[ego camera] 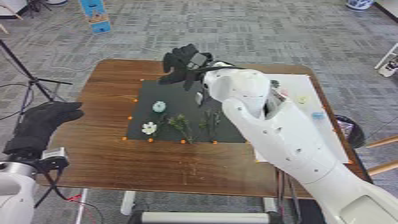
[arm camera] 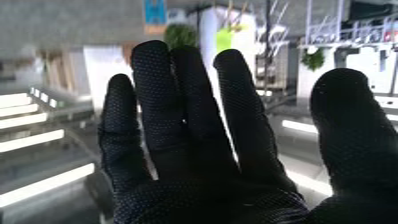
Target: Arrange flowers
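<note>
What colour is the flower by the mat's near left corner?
White; the flower shows best in the head view.

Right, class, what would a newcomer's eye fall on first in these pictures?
Probably the white right arm, slanting over the brown table, its black right hand at the far side. Next, the white flower on the dark mat, near its close left corner. Then the black left hand by the table's left edge.

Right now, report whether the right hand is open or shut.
Open. In the wrist view, the right hand has straight fingers and holds nothing.
</note>
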Controlling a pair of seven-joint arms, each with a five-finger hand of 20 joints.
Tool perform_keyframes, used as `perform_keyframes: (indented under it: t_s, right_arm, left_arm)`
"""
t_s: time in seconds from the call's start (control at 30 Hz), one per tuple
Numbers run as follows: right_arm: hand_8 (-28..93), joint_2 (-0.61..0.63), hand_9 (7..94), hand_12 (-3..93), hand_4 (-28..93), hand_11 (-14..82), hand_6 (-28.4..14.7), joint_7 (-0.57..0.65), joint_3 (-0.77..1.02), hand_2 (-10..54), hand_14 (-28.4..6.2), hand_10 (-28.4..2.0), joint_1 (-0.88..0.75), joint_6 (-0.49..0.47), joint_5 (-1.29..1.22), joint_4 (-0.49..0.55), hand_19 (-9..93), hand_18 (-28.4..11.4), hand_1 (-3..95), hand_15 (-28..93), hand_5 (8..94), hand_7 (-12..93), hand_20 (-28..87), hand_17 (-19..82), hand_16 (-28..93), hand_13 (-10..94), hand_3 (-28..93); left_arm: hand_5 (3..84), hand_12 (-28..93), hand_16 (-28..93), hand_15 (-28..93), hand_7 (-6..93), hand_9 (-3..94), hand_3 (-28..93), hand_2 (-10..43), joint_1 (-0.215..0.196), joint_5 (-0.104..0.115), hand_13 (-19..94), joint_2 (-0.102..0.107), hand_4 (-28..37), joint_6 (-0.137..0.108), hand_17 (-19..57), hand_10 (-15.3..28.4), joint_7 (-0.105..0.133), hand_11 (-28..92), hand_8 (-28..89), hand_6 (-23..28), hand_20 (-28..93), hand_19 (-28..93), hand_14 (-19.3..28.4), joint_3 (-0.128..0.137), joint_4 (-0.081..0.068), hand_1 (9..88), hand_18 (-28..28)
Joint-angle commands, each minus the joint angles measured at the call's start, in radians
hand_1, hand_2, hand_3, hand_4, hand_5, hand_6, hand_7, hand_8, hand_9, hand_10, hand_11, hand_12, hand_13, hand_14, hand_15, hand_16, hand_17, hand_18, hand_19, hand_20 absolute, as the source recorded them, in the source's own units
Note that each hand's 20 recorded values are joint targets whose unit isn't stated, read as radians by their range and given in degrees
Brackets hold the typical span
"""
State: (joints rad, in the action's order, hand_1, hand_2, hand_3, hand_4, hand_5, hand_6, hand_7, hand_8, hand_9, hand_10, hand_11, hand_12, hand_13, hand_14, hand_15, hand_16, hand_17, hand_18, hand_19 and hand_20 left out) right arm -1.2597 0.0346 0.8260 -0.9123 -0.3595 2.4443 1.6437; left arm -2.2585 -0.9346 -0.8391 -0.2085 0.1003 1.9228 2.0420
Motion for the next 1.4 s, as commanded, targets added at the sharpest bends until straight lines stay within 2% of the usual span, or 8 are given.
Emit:
perform_keyframes:
  t_s: [0.03,0.17,0.23,0.3,0.63,0.87,1.1,1.4]
  right_arm:
    - [-10,0.264,58.5,22.9,-15,16.1,-3.7,0.027,0.119,9.0,-20.9,-18.5,-0.075,0.124,-0.116,0.172,56,-23.8,29.6,44,55.9,17,50,16,27,47,54]
    - [-10,0.359,58.0,23.0,-14,15.5,-3.5,0.071,0.183,7.7,-20.4,-18.4,-0.174,0.234,-0.112,0.221,54,-23.3,28.6,40,56.0,17,47,16,27,47,55]
    - [-9,0.406,58.3,23.0,-15,15.7,-3.5,0.085,0.211,6.7,-20.0,-18.2,-0.228,0.292,-0.112,0.237,55,-23.5,28.5,40,55.8,17,48,16,27,48,56]
    - [-9,0.453,59.1,23.1,-15,16.1,-3.6,0.083,0.225,5.2,-20.0,-18.1,-0.273,0.332,-0.085,0.234,57,-23.8,28.2,40,55.7,17,49,17,28,49,57]
    - [-10,0.531,69.8,24.4,-16,21.9,-2.9,0.064,0.323,-4.8,-17.3,-16.2,-0.395,0.341,0.021,0.086,70,-25.5,28.2,50,59.2,18,59,24,33,62,61]
    - [-10,0.560,70.6,25.6,-18,25.6,-2.4,0.060,0.500,-8.9,-16.8,-15.6,-0.606,0.510,0.066,0.080,71,-25.6,28.2,55,60.4,21,61,24,34,62,62]
    - [-10,0.570,71.2,27.5,-19,29.5,-1.6,0.016,0.547,-9.5,-16.6,-14.9,-0.700,0.621,0.127,0.023,73,-25.4,31.9,60,60.3,22,64,25,35,62,63]
    - [-12,0.550,71.6,28.3,-21,32.1,-0.6,-0.047,0.631,-9.5,-16.3,-14.5,-0.760,0.603,0.201,-0.062,74,-25.5,33.4,62,59.9,25,65,26,36,63,65]
  left_arm:
    - [58.5,21,4,25,16.3,55.6,74,6.8,-0.026,0.005,42,-0.023,-28.3,-0.035,7.8,13.5,0.001,23,-5,3.9,22,9,16.7,0.003,-0.002,22.5,11.7]
    - [58.2,19,3,23,16.6,55.7,71,15.4,-0.031,0.007,42,-0.005,-28.3,-0.103,8.8,13.6,-0.003,24,-6,3.6,21,7,16.0,0.011,-0.023,23.0,10.4]
    - [58.3,19,3,21,17.1,55.8,70,18.6,-0.027,0.019,41,-0.004,-28.3,-0.114,8.9,13.8,-0.002,24,-6,3.3,21,6,15.7,0.017,-0.029,23.0,10.0]
    - [58.1,19,3,21,17.5,55.9,70,20.0,-0.040,0.016,41,-0.005,-28.3,-0.112,8.9,13.8,-0.001,24,-6,3.1,21,6,15.5,0.029,-0.025,23.5,9.8]
    - [57.3,19,3,23,18.4,55.9,70,20.1,-0.030,0.007,42,-0.009,-28.3,-0.081,8.5,13.5,-0.004,24,-7,2.8,21,7,15.6,0.015,-0.020,23.4,10.2]
    - [57.1,19,4,23,18.5,55.8,70,18.8,-0.043,0.009,42,-0.012,-28.3,-0.074,8.3,13.4,-0.006,25,-7,2.8,21,7,15.7,0.027,-0.014,23.5,10.5]
    - [56.7,19,4,24,18.7,55.6,70,17.9,-0.072,0.010,42,-0.028,-28.3,-0.068,8.2,13.3,-0.002,25,-7,2.9,21,8,15.9,0.033,-0.001,23.6,10.7]
    - [56.5,18,4,24,18.8,55.4,70,17.4,-0.080,0.003,42,-0.040,-28.3,-0.049,8.1,13.2,0.000,25,-7,3.0,21,8,16.0,0.035,0.017,23.6,10.9]
